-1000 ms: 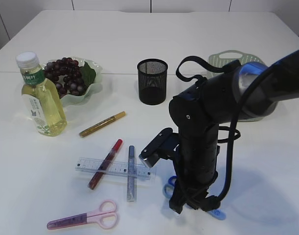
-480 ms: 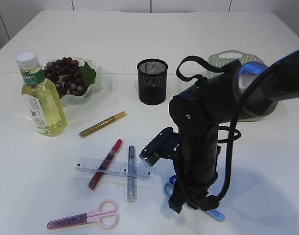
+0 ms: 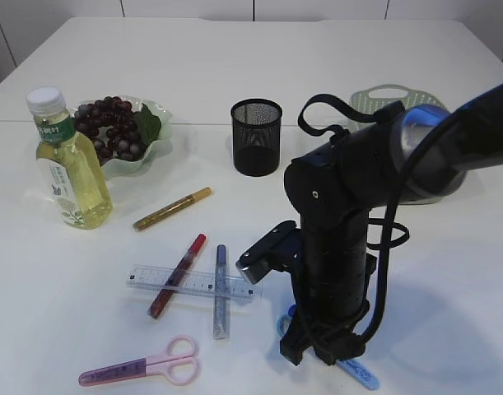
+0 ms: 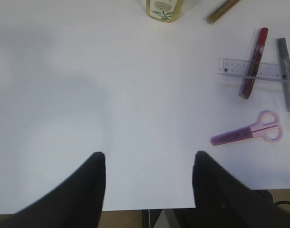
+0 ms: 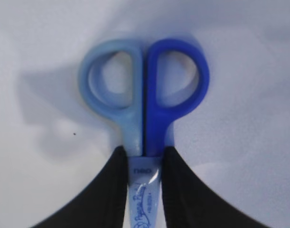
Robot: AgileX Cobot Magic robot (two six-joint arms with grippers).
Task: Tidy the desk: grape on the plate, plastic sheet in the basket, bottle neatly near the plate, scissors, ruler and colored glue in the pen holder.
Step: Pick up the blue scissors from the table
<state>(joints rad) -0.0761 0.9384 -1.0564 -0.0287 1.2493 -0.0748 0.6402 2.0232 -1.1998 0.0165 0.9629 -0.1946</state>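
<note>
Right now right tool (image 5: 144,164) pinching blue scissors (image 5: 144,102) at neck, handles pointing away, long axis along fingers; left tool (image 4: 149,183) spread.

Blue scissors (image 5: 144,118) lie on the white table (image 5: 244,156), handle loops toward the frame's top. The right gripper (image 5: 144,183) pinches the sheath just below the handles.

a white table (image 3: 235,74) fills the scene, its surface plain and matte. a seam line (image 3: 193,123) runs across it from side to side, behind the middle. in the left wrist view the table's near edge (image 4: 135,208) shows, with a brown floor (image 4: 116,219) below it, and soft grey shadows (image 4: 54,104) lie over the white top on the left.
</note>
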